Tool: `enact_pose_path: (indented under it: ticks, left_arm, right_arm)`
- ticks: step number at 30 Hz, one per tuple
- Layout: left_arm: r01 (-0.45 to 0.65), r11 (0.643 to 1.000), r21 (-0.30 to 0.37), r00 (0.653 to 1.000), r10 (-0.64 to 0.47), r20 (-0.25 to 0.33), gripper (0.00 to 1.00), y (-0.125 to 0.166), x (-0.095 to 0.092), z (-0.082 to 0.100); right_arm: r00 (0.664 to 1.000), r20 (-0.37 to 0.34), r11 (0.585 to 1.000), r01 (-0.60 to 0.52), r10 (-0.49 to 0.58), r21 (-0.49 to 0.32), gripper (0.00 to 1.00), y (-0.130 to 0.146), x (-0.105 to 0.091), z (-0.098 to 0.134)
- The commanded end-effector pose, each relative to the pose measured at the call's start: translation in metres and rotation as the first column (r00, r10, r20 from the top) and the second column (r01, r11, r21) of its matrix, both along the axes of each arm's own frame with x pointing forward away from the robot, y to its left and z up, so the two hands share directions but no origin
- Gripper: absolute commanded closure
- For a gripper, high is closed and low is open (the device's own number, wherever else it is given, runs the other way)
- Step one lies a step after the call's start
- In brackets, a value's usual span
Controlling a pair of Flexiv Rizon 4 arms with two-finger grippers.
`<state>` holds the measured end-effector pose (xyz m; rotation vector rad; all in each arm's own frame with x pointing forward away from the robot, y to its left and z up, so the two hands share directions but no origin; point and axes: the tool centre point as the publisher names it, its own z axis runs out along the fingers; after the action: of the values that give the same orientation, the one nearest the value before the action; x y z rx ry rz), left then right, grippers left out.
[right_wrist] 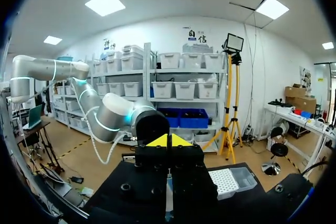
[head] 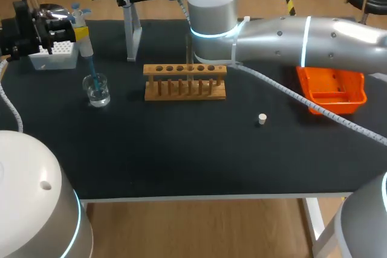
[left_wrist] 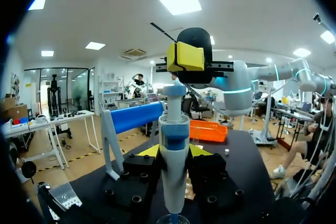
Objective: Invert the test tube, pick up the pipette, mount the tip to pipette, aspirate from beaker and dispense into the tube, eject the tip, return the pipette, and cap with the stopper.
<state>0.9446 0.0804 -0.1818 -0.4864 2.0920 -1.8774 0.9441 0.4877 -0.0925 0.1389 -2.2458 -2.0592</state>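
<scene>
Left fingers clamped the pipette, its blue tip dipped into the beaker at the bench's left; right fingers were shut and empty, stopper lying loose mid-bench.

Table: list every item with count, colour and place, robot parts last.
beaker: one, clear, left
pipette: one, white-blue, in left claw, tip in beaker
tip box: one, white, far left
stand: one, grey, rear
rack: one, wooden, middle
stopper: one, white, right of rack
bin: one, orange, right
test tube: one, clear, in rack
left claw: one, yellow-tipped, above beaker
right claw: one, yellow-tipped, rear left
</scene>
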Motion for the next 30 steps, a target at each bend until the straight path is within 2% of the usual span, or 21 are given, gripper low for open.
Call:
enact_pose_path:
  ticks: [1, 30]
  left_arm:
    - [0.0, 1.0, 0.0, 1.0, 0.0, 0.001, 1.0, 0.0, 0.0, 0.0]
    - [0.0, 1.0, 0.0, 1.0, 0.0, 0.001, 1.0, 0.0, 0.0, 0.0]
  right_arm:
    - [1.0, -0.001, 1.0, -0.011, 0.011, -0.007, 1.0, 0.007, 0.003, -0.002]
    - [0.999, -0.026, 0.999, -0.035, 0.035, -0.003, 1.0, 0.016, -0.001, -0.014]
